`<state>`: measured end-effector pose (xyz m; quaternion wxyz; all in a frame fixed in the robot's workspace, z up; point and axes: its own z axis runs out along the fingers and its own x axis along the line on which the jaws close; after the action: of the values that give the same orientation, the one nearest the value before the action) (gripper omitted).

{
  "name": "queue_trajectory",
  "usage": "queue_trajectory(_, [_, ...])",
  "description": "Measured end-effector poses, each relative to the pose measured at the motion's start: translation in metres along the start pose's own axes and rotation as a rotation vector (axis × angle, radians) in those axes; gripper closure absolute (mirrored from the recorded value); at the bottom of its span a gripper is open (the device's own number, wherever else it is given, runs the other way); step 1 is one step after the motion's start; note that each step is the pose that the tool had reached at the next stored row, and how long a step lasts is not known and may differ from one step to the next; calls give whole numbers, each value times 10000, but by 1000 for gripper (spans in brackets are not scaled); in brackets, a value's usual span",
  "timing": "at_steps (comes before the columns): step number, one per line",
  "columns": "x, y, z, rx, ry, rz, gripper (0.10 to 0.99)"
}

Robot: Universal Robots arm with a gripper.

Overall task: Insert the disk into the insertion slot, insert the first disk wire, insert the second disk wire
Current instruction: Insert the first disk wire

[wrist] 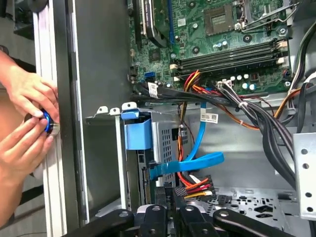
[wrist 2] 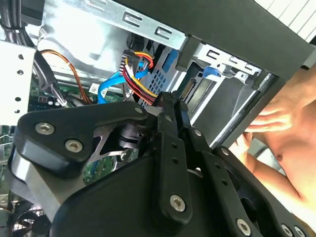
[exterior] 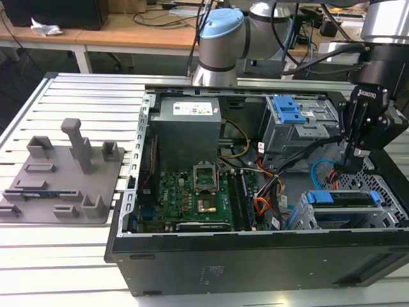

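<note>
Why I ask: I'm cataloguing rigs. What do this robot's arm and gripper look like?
The arm is built of silver-grey tubes with a light-blue cap on a rounded joint, and black cables hang beside it. Its wrist end is a black block with white print. The gripper is matte black, made of angular linkage bars joined by silver screws.

An open black computer case (exterior: pixel 255 256) lies on a slatted metal table (exterior: pixel 83 96), filling the exterior view's centre and right. Inside, a green motherboard (exterior: pixel 192 192) sits below a grey power supply (exterior: pixel 188 128). A grey moulded fixture (exterior: pixel 64 179) rests at the exterior view's left. Wooden desks (exterior: pixel 128 32) cross the top.
</note>
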<state>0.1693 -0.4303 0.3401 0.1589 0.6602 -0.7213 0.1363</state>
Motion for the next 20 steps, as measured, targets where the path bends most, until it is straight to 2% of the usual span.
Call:
queue_trajectory(4, [71,-7,-16,-35,-465,-23,922])
queue_trajectory(5, [95,-9,-21,-49,-631,-31,922])
queue_trajectory(6, [122,-11,-21,-65,-851,-42,922])
queue_trajectory(7, [143,-13,-15,-73,-956,-47,922])
queue_trajectory(9, [190,-18,3,-82,-1056,-52,922])
queue_trajectory(10, [215,-21,14,-88,-1143,-57,922])
queue_trajectory(11, [243,-26,27,-97,-1260,-64,922])
queue_trajectory(12, [277,-30,42,-107,-1412,-69,922])
queue_trajectory(14, [313,-35,57,-118,-1568,-77,922])
queue_trajectory(16, [354,-43,70,-130,-1765,-87,922])
queue_trajectory(17, [375,-48,75,-138,-1911,-93,922])
queue_trajectory(20, [419,-58,82,-151,-2184,-102,922])
